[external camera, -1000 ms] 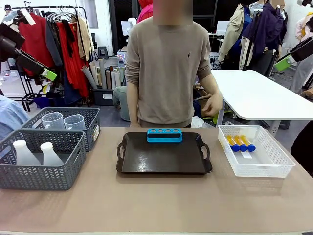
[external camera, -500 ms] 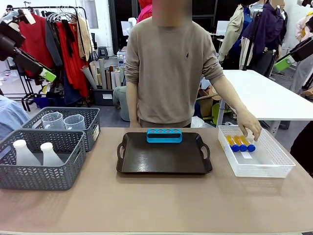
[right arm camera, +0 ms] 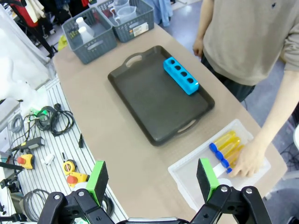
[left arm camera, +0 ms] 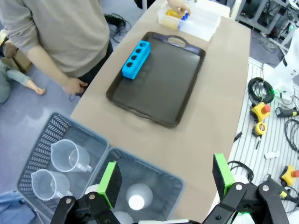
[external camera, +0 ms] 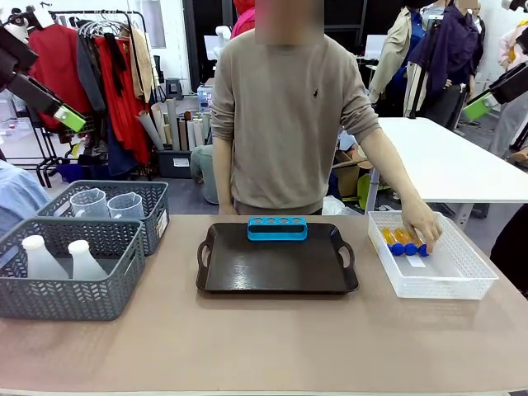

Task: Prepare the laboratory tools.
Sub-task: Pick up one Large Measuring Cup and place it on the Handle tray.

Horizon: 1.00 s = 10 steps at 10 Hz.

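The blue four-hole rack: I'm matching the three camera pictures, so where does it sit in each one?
Front view: blue four-hole plastic rack at centre, on the far edge of the dark rectangular tray.
Left wrist view: rack upper centre-left, on the tray's edge nearest the person.
Right wrist view: rack upper centre-right, on that same edge.
Shared landmark: the tray under it.
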Each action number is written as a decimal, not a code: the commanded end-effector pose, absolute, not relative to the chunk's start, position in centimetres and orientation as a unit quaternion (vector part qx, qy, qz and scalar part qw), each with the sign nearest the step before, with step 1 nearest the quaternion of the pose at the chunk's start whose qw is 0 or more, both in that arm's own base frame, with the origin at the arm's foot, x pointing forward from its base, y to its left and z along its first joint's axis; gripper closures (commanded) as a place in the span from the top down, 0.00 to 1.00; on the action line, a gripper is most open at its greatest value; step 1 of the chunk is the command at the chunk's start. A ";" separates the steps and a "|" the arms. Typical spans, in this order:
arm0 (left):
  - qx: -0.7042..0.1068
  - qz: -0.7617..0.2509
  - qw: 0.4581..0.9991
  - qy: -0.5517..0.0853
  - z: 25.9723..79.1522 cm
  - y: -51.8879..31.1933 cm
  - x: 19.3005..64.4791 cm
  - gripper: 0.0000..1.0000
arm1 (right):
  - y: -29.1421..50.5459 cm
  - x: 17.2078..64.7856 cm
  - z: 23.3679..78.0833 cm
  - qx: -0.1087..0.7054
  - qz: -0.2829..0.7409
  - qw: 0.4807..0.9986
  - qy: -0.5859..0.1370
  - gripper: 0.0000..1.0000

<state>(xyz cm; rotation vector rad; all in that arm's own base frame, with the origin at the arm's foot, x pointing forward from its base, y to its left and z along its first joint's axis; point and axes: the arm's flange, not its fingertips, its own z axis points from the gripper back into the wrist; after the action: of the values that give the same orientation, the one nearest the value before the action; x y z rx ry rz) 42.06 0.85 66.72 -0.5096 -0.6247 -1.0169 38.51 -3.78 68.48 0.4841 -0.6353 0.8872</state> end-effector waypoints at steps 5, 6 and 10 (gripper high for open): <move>-0.235 -0.476 0.791 -0.303 66.5 0.4 41.7 1.00 | -3.7 38.4 68.6 0.232 0.421 0.823 -0.303 1.00; -0.235 -0.476 0.791 -0.303 66.5 0.4 41.7 1.00 | -3.7 38.4 68.6 0.232 0.421 0.823 -0.303 1.00; -0.202 -0.507 0.796 -0.261 66.4 -0.5 42.6 1.00 | -3.7 38.4 68.6 0.232 0.421 0.823 -0.303 1.00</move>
<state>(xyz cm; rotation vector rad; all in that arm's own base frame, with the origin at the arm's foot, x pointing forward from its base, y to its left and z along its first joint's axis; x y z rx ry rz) 42.09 0.02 66.60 -0.4778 -0.6001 -1.0336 38.50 -3.79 68.48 0.4842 -0.6346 0.8870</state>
